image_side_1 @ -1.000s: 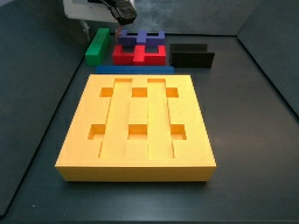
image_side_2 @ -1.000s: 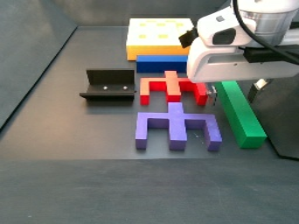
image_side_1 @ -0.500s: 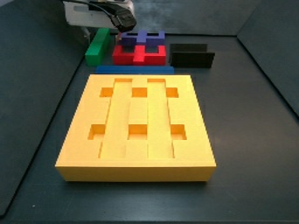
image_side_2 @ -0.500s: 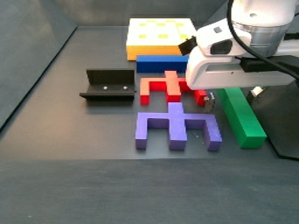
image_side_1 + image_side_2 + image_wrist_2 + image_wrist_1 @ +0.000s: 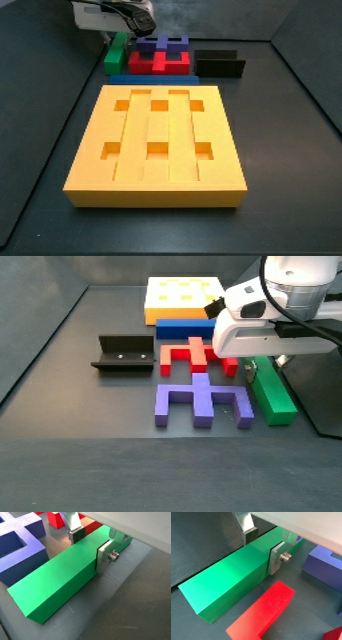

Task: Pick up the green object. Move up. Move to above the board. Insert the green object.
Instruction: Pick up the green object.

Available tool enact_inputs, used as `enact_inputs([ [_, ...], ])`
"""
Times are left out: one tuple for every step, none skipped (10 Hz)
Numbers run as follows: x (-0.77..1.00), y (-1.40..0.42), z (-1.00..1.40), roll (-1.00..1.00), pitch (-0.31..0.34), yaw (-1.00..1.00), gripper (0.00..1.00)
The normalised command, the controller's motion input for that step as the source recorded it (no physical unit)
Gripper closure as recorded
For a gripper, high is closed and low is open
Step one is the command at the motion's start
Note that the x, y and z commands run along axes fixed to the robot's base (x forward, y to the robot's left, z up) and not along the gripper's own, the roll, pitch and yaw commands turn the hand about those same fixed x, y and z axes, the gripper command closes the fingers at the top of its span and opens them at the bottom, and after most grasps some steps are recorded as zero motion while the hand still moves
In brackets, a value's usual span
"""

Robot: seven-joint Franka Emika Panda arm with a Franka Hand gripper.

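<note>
The green object (image 5: 228, 579) is a long green bar lying on the dark floor, seen in both wrist views (image 5: 60, 577). In the side views it lies beside the purple and red blocks (image 5: 271, 394) and beyond the board (image 5: 118, 52). My gripper (image 5: 263, 547) straddles the bar near its middle, with a silver finger (image 5: 105, 556) flat against one long side and the dark pad of the other against the opposite side. The jaws are shut on the bar. The yellow board (image 5: 134, 130) with grooves and square holes lies apart from it (image 5: 181, 296).
A red notched block (image 5: 194, 356) and a purple notched block (image 5: 201, 401) lie right beside the bar. A blue bar (image 5: 181, 328) lies against the board. The dark fixture (image 5: 123, 353) stands further off. Dark walls enclose the floor.
The gripper has come down over the bar and its fingers have closed on it. The bar has shifted slightly sideways on the floor.
</note>
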Motion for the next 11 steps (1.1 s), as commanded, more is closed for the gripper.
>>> enact_inputs([
  [0.0,0.0,0.0,0.0,0.0,0.0,1.0],
  [0.0,0.0,0.0,0.0,0.0,0.0,1.0],
  [0.0,0.0,0.0,0.0,0.0,0.0,1.0],
  [0.0,0.0,0.0,0.0,0.0,0.0,1.0],
  [0.0,0.0,0.0,0.0,0.0,0.0,1.0],
  [0.0,0.0,0.0,0.0,0.0,0.0,1.0],
  [0.0,0.0,0.0,0.0,0.0,0.0,1.0],
  [0.0,0.0,0.0,0.0,0.0,0.0,1.0],
  [0.0,0.0,0.0,0.0,0.0,0.0,1.0],
  [0.0,0.0,0.0,0.0,0.0,0.0,1.0],
  [0.0,0.0,0.0,0.0,0.0,0.0,1.0],
])
